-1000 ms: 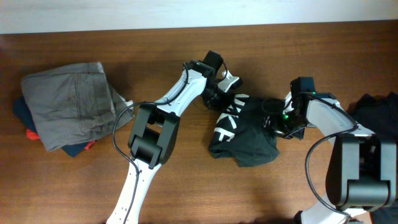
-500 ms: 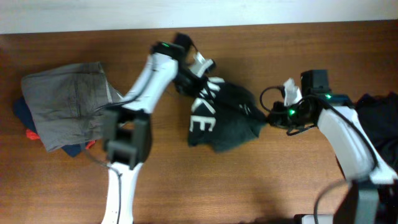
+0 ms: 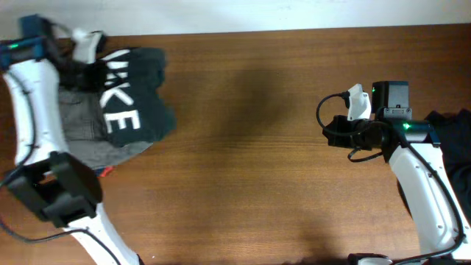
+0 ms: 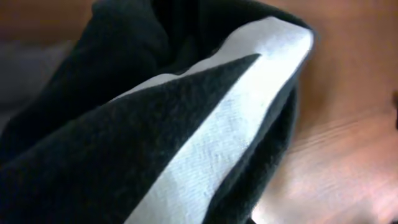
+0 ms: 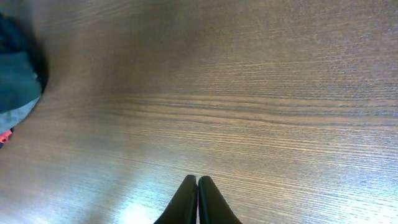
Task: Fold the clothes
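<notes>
The black shirt [image 3: 132, 99] lies over the grey pile [image 3: 73, 140], far left, pinched in the left jaws; the right jaws, pressed together, sit well apart.

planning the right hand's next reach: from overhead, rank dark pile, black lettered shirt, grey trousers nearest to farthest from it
1. dark pile, at the right edge, behind the right hand
2. black lettered shirt, far left
3. grey trousers, under it, farther left
</notes>
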### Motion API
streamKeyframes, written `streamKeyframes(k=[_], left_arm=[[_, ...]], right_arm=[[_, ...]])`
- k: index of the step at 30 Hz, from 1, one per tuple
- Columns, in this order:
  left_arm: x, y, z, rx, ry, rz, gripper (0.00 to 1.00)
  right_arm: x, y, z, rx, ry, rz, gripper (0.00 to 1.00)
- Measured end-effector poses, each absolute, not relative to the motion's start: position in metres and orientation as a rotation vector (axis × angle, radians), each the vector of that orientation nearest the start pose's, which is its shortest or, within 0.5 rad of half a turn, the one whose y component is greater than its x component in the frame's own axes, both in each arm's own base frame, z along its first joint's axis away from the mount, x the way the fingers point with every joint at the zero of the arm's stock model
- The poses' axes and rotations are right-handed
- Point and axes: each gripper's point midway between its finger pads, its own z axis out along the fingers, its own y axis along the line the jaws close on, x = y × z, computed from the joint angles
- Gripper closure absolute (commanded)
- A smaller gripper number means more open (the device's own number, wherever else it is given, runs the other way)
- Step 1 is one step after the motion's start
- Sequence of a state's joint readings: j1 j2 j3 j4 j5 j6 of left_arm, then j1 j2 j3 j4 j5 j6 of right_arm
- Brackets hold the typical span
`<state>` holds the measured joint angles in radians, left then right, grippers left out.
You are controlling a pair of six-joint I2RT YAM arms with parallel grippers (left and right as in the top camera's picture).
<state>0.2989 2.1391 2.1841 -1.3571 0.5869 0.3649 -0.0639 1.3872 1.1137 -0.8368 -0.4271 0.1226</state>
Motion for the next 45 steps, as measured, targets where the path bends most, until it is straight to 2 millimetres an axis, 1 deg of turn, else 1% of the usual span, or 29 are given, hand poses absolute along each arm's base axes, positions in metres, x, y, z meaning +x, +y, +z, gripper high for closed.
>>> streamKeyframes(k=[2, 3, 4, 5, 7, 8, 9, 10, 12, 13, 14, 21, 24, 25, 27, 29, 31, 32, 34, 35, 36, 37, 38, 39, 40, 41, 43, 44, 45], left_arm=[[0.457, 0.081, 0.196, 0.091, 2.645, -0.625, 1.0], [0.455, 0.095, 0.195, 0.052, 2.642, -0.61, 0.97], [0.449, 0.123, 0.194, -0.02, 2.638, -0.574, 0.93], [0.443, 0.143, 0.193, -0.075, 2.637, -0.545, 0.87], [0.435, 0.171, 0.192, -0.145, 2.636, -0.491, 0.78], [0.43, 0.185, 0.19, -0.181, 2.636, -0.466, 0.68], [0.425, 0.197, 0.189, -0.221, 2.636, -0.445, 0.52], [0.421, 0.207, 0.188, -0.264, 2.634, -0.43, 0.38], [0.413, 0.224, 0.185, -0.337, 2.635, -0.405, 0.19], [0.409, 0.231, 0.184, -0.376, 2.634, -0.398, 0.07], [0.406, 0.236, 0.184, -0.418, 2.629, -0.397, 0.02], [0.386, 0.267, 0.185, -0.604, 2.588, -0.399, 0.01], [0.382, 0.271, 0.196, -0.629, 2.535, -0.441, 0.08], [0.38, 0.269, 0.204, -0.619, 2.509, -0.464, 0.1], [0.377, 0.258, 0.226, -0.568, 2.464, -0.501, 0.11], [0.376, 0.237, 0.257, -0.462, 2.415, -0.52, 0.11], [0.376, 0.207, 0.292, -0.313, 2.373, -0.495, 0.11], [0.376, 0.188, 0.31, -0.228, 2.351, -0.477, 0.11], [0.375, 0.139, 0.346, -0.03, 2.307, -0.429, 0.11], [0.372, 0.115, 0.361, 0.059, 2.287, -0.405, 0.11], [0.367, 0.086, 0.376, 0.162, 2.266, -0.369, 0.01], [0.361, 0.063, 0.388, 0.245, 2.246, -0.34, 0.01], [0.353, 0.039, 0.399, 0.326, 2.225, -0.31, 0.01], [0.342, 0.016, 0.41, 0.406, 2.2, -0.275, 0.01], [0.331, -0.002, 0.419, 0.463, 2.178, -0.248, 0.01], [0.321, -0.016, 0.425, 0.506, 2.162, -0.226, 0.01], [0.3, -0.037, 0.434, 0.564, 2.141, -0.189, 0.01], [0.291, -0.043, 0.436, 0.575, 2.144, -0.175, 0.01], [0.278, -0.049, 0.436, 0.581, 2.157, -0.165, 0.01]], right_arm=[[0.33, 0.05, 0.158, 0.112, 2.638, 0.589, 0.92], [0.33, 0.05, 0.158, 0.113, 2.638, 0.589, 0.92], [0.33, 0.05, 0.158, 0.113, 2.638, 0.587, 0.92], [0.33, 0.05, 0.158, 0.113, 2.638, 0.585, 0.92], [0.33, 0.05, 0.158, 0.114, 2.638, 0.585, 0.92], [0.33, 0.05, 0.158, 0.113, 2.637, 0.585, 0.92], [0.331, 0.05, 0.158, 0.113, 2.635, 0.585, 0.92], [0.331, 0.05, 0.158, 0.111, 2.633, 0.584, 0.92], [0.332, 0.048, 0.158, 0.114, 2.632, 0.574, 0.92], [0.332, 0.048, 0.158, 0.115, 2.633, 0.568, 0.92], [0.332, 0.047, 0.158, 0.117, 2.634, 0.564, 0.92], [0.331, 0.046, 0.157, 0.12, 2.641, 0.555, 0.92], [0.33, 0.046, 0.156, 0.121, 2.644, 0.556, 0.91], [0.33, 0.046, 0.157, 0.121, 2.643, 0.557, 0.88], [0.33, 0.048, 0.157, 0.118, 2.642, 0.567, 0.86], [0.331, 0.05, 0.16, 0.108, 2.635, 0.585, 0.81], [0.336, 0.053, 0.173, 0.089, 2.603, 0.612, 0.81], [0.341, 0.055, 0.185, 0.075, 2.574, 0.627, 0.81], [0.35, 0.059, 0.207, 0.047, 2.518, 0.648, 0.81], [0.354, 0.061, 0.222, 0.029, 2.483, 0.658, 0.81], [0.356, 0.063, 0.237, 0.009, 2.452, 0.663, 0.81], [0.357, 0.065, 0.253, -0.017, 2.416, 0.664, 0.8], [0.357, 0.068, 0.267, -0.044, 2.388, 0.664, 0.77], [0.355, 0.071, 0.283, -0.081, 2.349, 0.658, 0.72], [0.351, 0.075, 0.297, -0.115, 2.319, 0.653, 0.66], [0.345, 0.08, 0.314, -0.155, 2.278, 0.65, 0.58], [0.331, 0.086, 0.344, -0.223, 2.197, 0.636, 0.27], [0.323, 0.088, 0.358, -0.245, 2.159, 0.628, 0.01], [0.312, 0.088, 0.375, -0.273, 2.106, 0.613, 0.01]])
